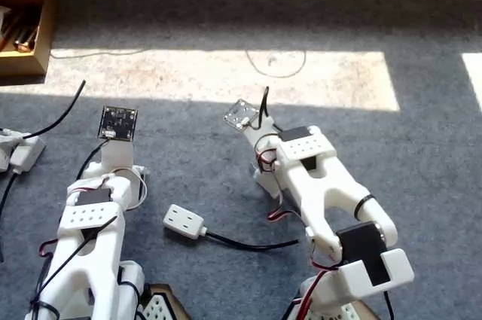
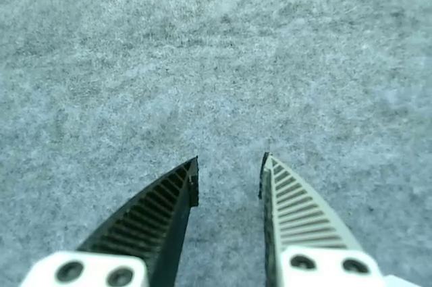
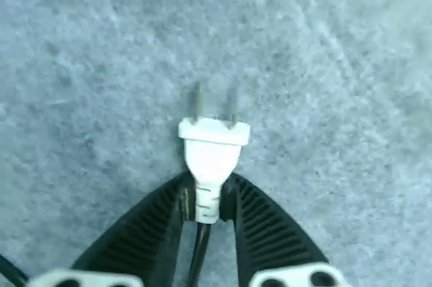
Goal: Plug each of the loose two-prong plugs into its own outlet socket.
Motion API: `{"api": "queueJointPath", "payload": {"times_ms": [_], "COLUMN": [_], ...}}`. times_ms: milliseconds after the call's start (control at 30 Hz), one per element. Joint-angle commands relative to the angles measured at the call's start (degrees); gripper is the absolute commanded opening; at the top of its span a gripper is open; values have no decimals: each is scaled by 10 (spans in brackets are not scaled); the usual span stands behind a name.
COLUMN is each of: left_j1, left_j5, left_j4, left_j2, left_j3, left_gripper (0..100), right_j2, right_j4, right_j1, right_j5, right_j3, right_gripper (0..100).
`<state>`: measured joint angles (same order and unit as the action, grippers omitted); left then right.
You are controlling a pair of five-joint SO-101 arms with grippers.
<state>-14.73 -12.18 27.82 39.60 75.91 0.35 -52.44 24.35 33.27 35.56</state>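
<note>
Right gripper (image 3: 208, 187) is squeezing the white plug (image 3: 212, 140).
Left gripper (image 2: 228, 177) is hanging with fingers apart over the carpet (image 2: 202, 64). The socket (image 1: 184, 221) is lying at 8 o'clock from the right arm (image 1: 324, 177).

A bright sunlit band (image 1: 226, 79) crosses the carpet (image 1: 422, 184) toward twelve o'clock in the high view; centre to six o'clock lies shaded; wrist views are evenly, softly lit.

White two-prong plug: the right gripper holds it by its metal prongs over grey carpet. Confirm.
Not by the prongs. The right wrist view shows the black right gripper clamped on the white two-prong plug at its cord end, metal prongs free, over grey carpet.
</note>
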Motion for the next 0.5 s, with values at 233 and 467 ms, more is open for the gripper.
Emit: {"api": "queueJointPath", "payload": {"times_ms": [233,467], "left_j1": [10,10], "left_j5": [-4,-4], "left_j4": [-6,-9], "left_j2": [5,6], "left_j3": [-1,-12], "left_gripper": [162,165], "right_j2": [16,3], "right_j4": [-23,-15], "right_j1": [2,11], "right_j5": [-5,-71], "right_j3": [-21,-64], "right_gripper": [8,8]}}
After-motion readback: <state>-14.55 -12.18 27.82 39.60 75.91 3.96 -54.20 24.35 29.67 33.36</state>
